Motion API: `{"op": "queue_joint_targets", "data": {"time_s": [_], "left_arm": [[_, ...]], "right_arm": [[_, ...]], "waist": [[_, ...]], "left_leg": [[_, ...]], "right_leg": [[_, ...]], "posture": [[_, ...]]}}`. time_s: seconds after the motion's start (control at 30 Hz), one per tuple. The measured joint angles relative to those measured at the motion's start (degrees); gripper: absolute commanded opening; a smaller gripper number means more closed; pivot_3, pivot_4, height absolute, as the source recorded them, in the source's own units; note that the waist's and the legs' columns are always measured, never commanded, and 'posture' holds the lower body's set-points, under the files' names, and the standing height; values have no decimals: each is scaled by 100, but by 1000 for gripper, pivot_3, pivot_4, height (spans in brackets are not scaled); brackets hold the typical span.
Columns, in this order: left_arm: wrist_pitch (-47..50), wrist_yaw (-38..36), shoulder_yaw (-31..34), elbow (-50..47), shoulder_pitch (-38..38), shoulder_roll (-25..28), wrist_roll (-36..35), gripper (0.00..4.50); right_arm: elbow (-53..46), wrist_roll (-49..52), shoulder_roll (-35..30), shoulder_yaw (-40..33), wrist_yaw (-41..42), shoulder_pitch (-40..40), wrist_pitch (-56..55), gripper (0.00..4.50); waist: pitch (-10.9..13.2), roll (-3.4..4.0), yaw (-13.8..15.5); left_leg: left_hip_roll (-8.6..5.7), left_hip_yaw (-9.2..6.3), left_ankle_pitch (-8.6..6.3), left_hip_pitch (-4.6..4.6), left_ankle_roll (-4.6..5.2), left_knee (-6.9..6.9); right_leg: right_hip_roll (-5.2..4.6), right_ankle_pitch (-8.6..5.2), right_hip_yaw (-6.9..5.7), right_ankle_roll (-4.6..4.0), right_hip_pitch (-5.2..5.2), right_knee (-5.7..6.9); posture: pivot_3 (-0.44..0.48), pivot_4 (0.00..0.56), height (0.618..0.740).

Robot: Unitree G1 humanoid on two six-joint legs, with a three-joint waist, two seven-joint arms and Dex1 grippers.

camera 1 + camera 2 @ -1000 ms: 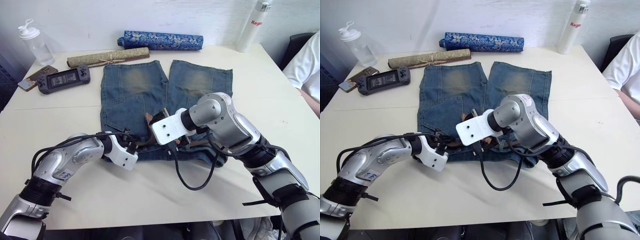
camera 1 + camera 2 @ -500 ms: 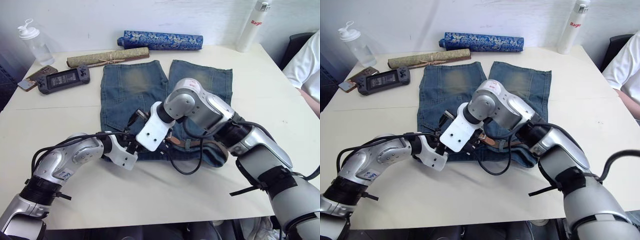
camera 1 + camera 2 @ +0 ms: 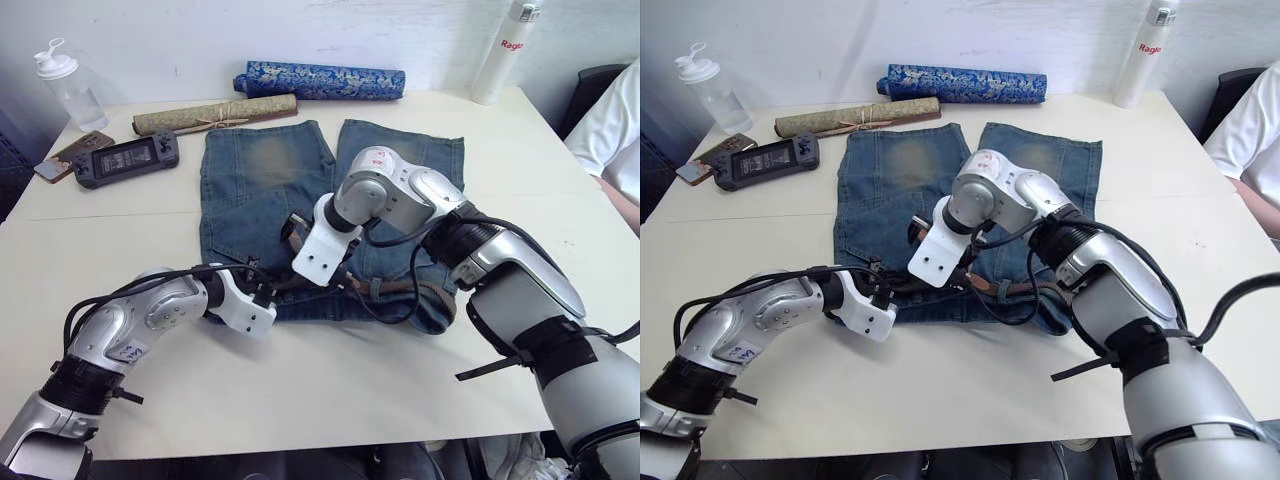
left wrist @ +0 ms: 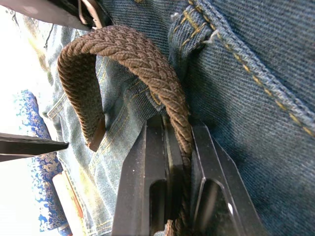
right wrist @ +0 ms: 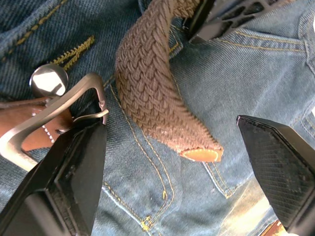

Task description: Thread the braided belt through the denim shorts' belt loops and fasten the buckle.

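Note:
Faded denim shorts [image 3: 260, 180] lie flat on the white table, waistband toward me. The braided belt [image 4: 142, 54] runs along the waistband [image 3: 400, 287] and arches up from a belt loop [image 4: 189, 37]. My left gripper [image 3: 262, 293] is shut on the belt at the waistband's left part. The belt's tan tip [image 5: 199, 155] hangs free over the denim. My right gripper [image 5: 170, 125] hovers open above that tip, its fingers on either side, not touching it. The metal buckle [image 5: 54, 118] lies beside the tip on its brown leather end.
At the back lie a blue patterned roll [image 3: 320, 80] and a tan rolled mat [image 3: 215, 113]. A game console [image 3: 127, 158], a phone [image 3: 62, 155] and a clear bottle [image 3: 68, 85] are back left. A white bottle [image 3: 505, 40] stands back right, near a person's white sleeve [image 3: 610, 130].
My right arm swung left from the waistband's middle, turned its wrist, then drew back slightly, and now hangs over the belt tip. The left gripper stayed in place, holding the belt.

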Motion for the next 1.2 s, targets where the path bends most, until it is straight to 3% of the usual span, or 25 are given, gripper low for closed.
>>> {"op": "queue_joint_targets", "data": {"time_s": [0.03, 0.13, 0.27, 0.37, 0.4, 0.6, 0.73, 0.97, 1.2], "left_arm": [[2, 0, 0, -2, 1, 0, 0, 0], [12, -2, 0, -1, -1, 0, 0, 0], [17, -3, 0, -1, -4, 1, 0, 0], [17, -5, -1, 1, -6, 1, 0, 0], [17, -6, -1, 2, -8, 0, 0, 0], [25, -9, -4, 7, -20, -17, 0, 0], [248, 104, 45, 14, -13, -178, 22, 0], [960, 536, 332, -58, 179, -567, 116, 0], [1279, 705, 658, -582, 753, -800, -178, 0]], "right_arm": [[31, -49, 29, 0, -16, 0, -14, 4491], [145, -110, 68, -1, -39, -5, -27, 3666], [195, -219, 70, -1, -44, -4, -35, 1857], [188, -218, 66, -10, 21, -4, 17, 182], [165, -213, 59, -14, 73, -3, 36, 43], [-357, 7, -127, -139, 356, 134, 330, 43], [-1761, 354, -586, -822, 392, 1021, 1492, 43], [-3375, -31, -638, -1852, -1300, 2817, 3202, 43], [-4946, -526, 257, -2267, -3268, 4542, 4269, 43]], "waist": [[0, 0, 0], [0, 0, -4], [0, 1, -7], [0, 0, -8], [0, 1, -8], [1, 1, -2], [0, 0, 36], [1, 0, 15], [1, 0, -90]], "left_leg": [[0, 0, 0, 0, 0, 0], [0, -1, 0, 0, 0, 1], [0, -1, 0, 0, 0, 2], [0, -1, 0, 0, 0, 2], [0, -1, 0, 0, 0, 2], [0, -1, 0, -1, 0, 4], [0, -3, 2, -3, -4, 5], [0, -3, 6, -2, -11, -1], [0, -3, 5, -3, -10, -8]], "right_leg": [[0, 0, 0, 0, 0, 1], [0, -1, 0, -2, 0, 4], [0, -2, 0, -4, -3, 9], [0, -2, 0, -4, -3, 9], [0, -2, 0, -4, -3, 9], [-1, -2, 0, -4, -3, 9], [-1, -2, -1, -4, 1, 5], [0, -2, -2, -3, -3, -2], [0, -2, 0, -3, -4, -26]], "posture": [[0, 150, 645], [0, 150, 645], [0, 150, 645], [0, 150, 645], [0, 150, 645], [0, 150, 645], [0, 150, 645], [0, 150, 645], [0, 150, 645]]}}
